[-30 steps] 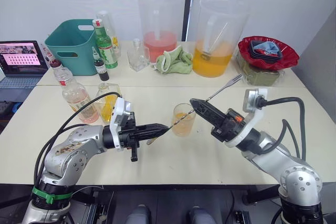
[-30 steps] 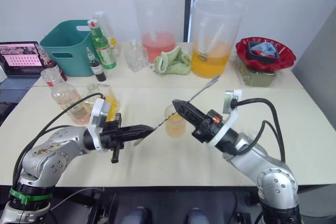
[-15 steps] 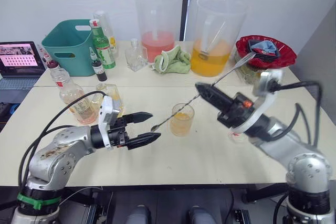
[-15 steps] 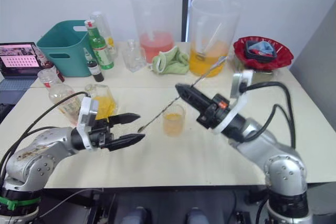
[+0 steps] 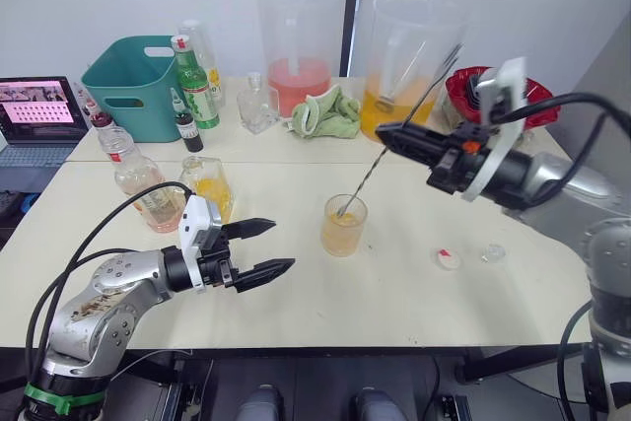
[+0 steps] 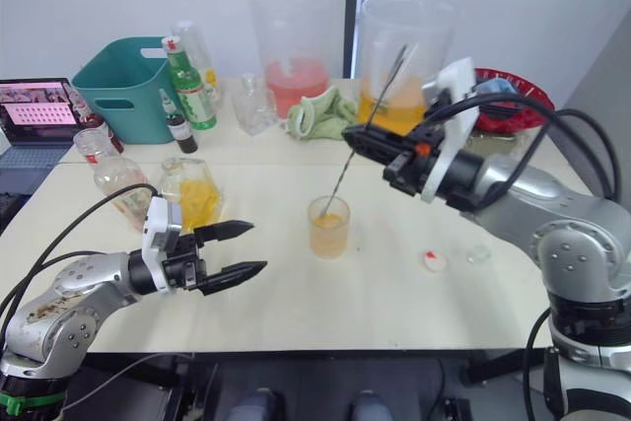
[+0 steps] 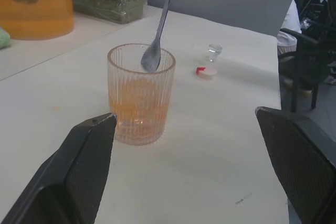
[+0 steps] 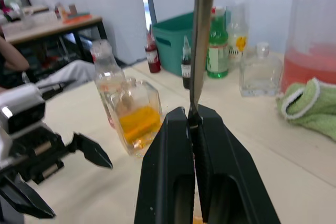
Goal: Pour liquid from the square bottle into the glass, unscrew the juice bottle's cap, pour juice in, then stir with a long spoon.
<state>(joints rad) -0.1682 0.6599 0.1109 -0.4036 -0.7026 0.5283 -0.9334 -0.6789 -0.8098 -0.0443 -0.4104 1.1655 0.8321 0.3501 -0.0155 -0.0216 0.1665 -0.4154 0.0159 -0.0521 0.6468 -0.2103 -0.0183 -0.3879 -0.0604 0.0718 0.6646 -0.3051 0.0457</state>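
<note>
While the right gripper (image 5: 386,131) is clamping the long spoon (image 5: 389,137) in the glass (image 5: 343,225), stirring is starting; circling gently comes next, the left gripper (image 5: 263,248) gaping empty.

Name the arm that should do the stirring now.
Right. Its hand is shut on the long spoon, whose bowl already sits in the glass; the left hand hangs open and empty.

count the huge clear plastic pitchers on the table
2, both at the back of the table: one huge clear plastic pitcher with pink-red liquid beside the green cloth, one with yellow-orange liquid right of it. None seems hidden.
</note>
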